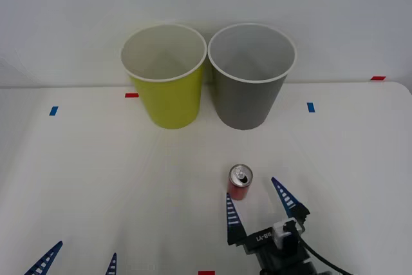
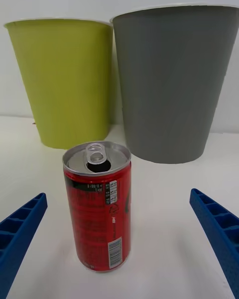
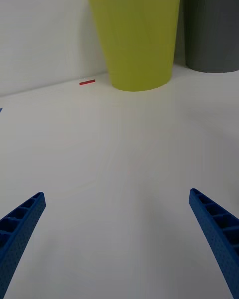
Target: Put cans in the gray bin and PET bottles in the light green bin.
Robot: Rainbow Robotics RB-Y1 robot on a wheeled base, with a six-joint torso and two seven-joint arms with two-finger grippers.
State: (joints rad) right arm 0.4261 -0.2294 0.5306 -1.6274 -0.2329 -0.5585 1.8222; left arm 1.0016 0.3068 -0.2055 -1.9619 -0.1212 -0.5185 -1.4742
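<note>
The right gripper (image 1: 257, 203) sits low, ribbed blue fingers spread wide just short of the upright, glossy red can (image 1: 240, 182), while the left gripper (image 1: 80, 256) waits spread apart

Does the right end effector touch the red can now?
Apart. The right wrist view shows white table between the red can and both fingers of the right end effector.

can (image 1: 240, 182): small, red, silver top with pull tab, upright on the worktop, in front of the bins
gray bin (image 1: 250, 85): tall, tapered, white-rimmed, upright
light green bin (image 1: 165, 84): same shape, just beside gray bin's left
</note>
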